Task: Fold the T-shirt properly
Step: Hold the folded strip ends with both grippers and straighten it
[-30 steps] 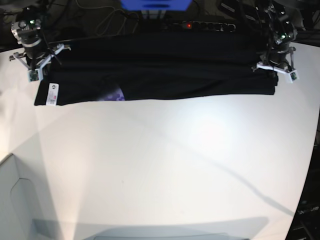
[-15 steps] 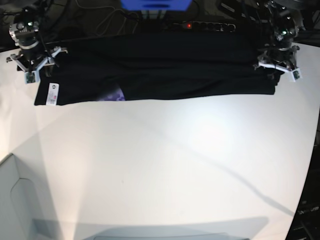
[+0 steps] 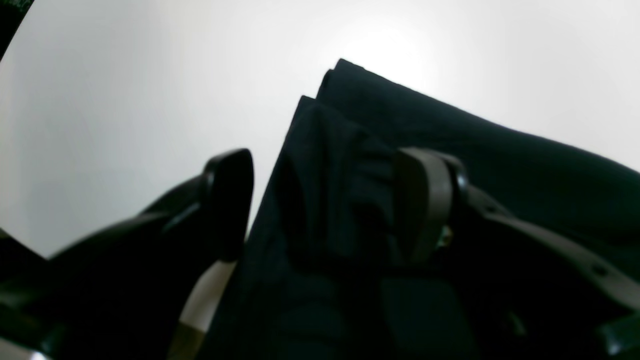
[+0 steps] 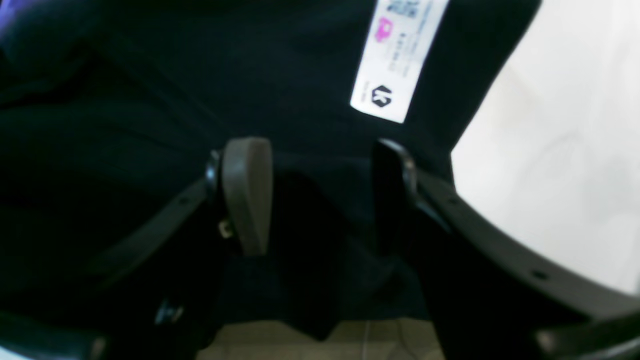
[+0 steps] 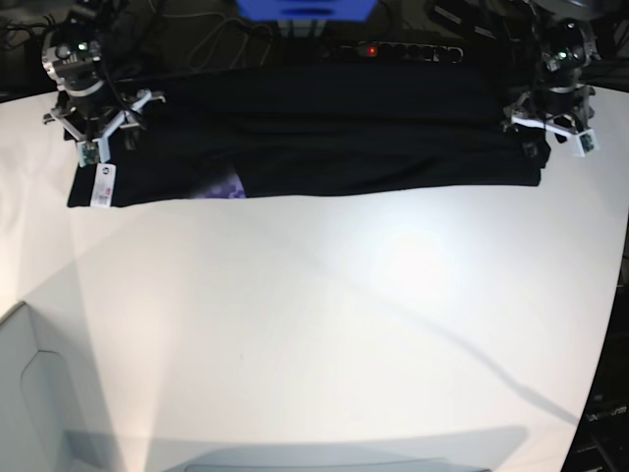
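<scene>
Label (image 4: 397,60) legible only wrist-side

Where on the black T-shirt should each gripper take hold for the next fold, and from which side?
At the two short ends of the T-shirt, which lies as a long folded band. The left gripper already straddles bunched layers at one end; the right gripper is open over the end near the white tag. Probably come from above, pinching all layers by the far edge.
</scene>
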